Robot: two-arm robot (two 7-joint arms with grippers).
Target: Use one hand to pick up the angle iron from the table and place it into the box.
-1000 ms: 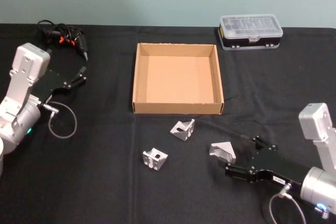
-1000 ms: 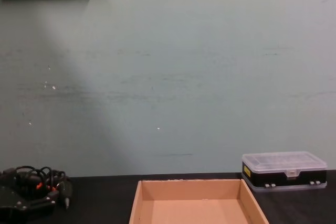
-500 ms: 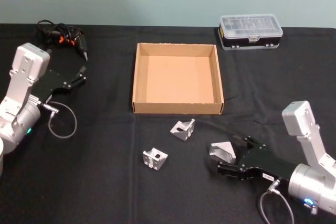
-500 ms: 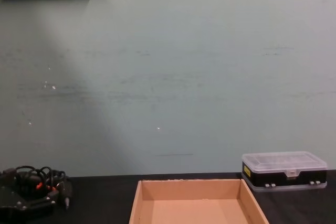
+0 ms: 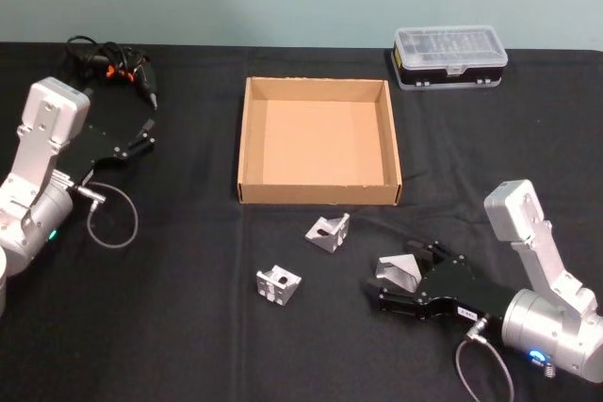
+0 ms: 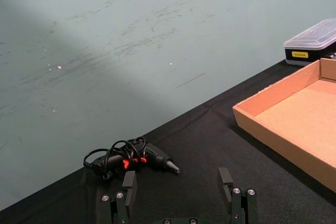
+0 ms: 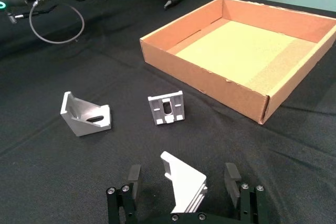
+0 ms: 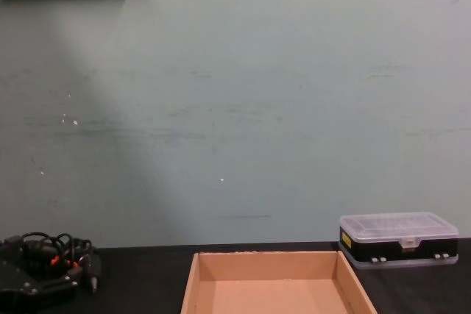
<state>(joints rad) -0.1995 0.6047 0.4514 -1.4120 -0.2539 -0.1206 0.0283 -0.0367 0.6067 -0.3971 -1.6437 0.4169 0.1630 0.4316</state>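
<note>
So the flat black bench is taken up mid-way by the shallow tan cardboard box, and nothing is seen inside it yet. The right black claw on its silver-grey arm is parked low at the near right of the bench, fingers apart, with the nearest silver metal angle iron sat between them. Contact can't be made out, but no squeeze is judged to have been made. The left black claw is held idle at the far left, fingers apart too. Two more silver brackets are left on the bench, one just in front of the box and one further left.

What could go wrong: that bracket is wedge-shaped and probably slick, so if the fingers get closed on a sloped face it could be squirted out or twisted. If it's gripped low or lifted too little, the box's near wall could be clipped and the box shoved back
</note>
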